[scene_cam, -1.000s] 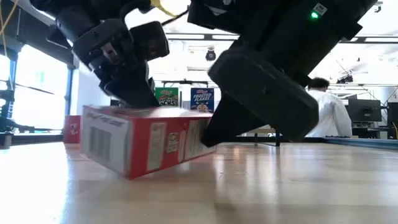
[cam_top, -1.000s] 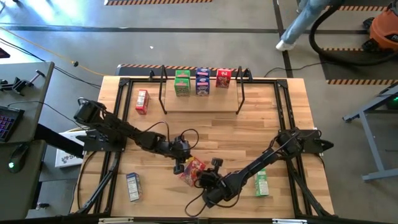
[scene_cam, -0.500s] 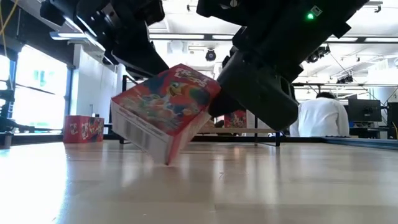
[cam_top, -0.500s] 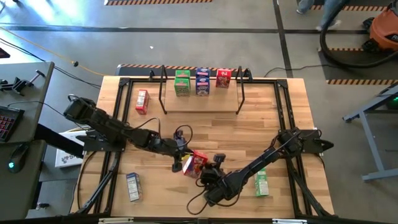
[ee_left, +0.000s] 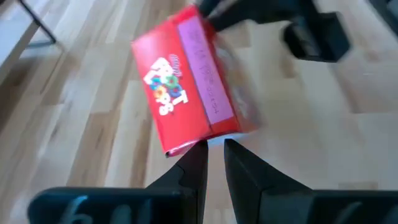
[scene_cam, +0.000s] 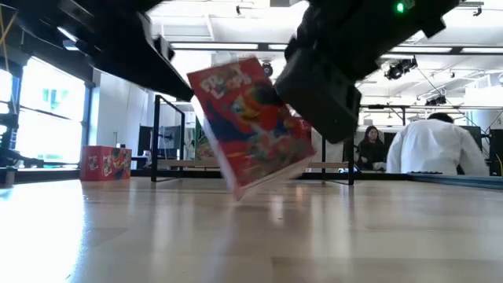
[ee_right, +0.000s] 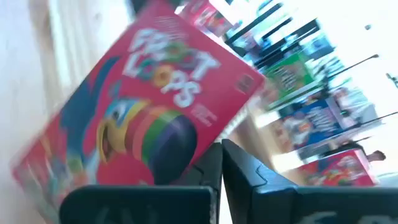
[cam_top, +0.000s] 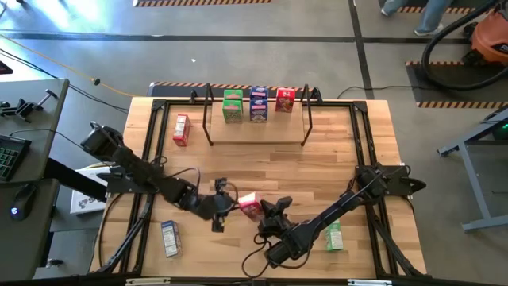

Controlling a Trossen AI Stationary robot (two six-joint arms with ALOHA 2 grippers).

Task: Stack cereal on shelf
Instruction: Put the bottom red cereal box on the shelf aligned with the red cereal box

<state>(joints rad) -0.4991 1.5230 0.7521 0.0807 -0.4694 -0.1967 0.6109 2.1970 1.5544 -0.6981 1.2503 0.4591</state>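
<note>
A red cereal box [cam_top: 250, 205] stands tilted between my two grippers near the table's front middle, its printed face [scene_cam: 251, 126] showing in the low view. My left gripper [ee_left: 212, 149] is shut on its edge from the table's left. My right gripper [ee_right: 222, 158] is shut and lies against the box from the right. The shelf [cam_top: 258, 137] at the far side carries a green [cam_top: 232, 106], a blue [cam_top: 259, 103] and a red box [cam_top: 285, 99], all upright. My left gripper pinches a thin edge of the red box at one end [ee_left: 210, 138], between its two fingertips. The fingers come slanting down from the table's left. The box is tilted, its lowest corner [scene_cam: 236, 194] down at the tabletop. My right gripper's shut fingers [ee_right: 214, 165] lie against the box's edge [ee_right: 205, 152], coming nearly level from the table's right. In the low view the gripper leans on the box's upper right side [scene_cam: 295, 118]. The exact place of contact is hidden by the gripper.
Loose boxes lie on the table: a red one [cam_top: 182, 129] at the far left, a blue-white one [cam_top: 169, 237] at the near left, a green one [cam_top: 334, 235] at the near right under the right arm. People show in the room behind [scene_cam: 432, 145].
The red box has been tipped up from lying nearly flat to standing tilted on a lower corner, its printed face now turned toward the table's near edge. My left gripper has swung toward the near edge, risen and rolled with it. My right gripper has rolled against the box.
</note>
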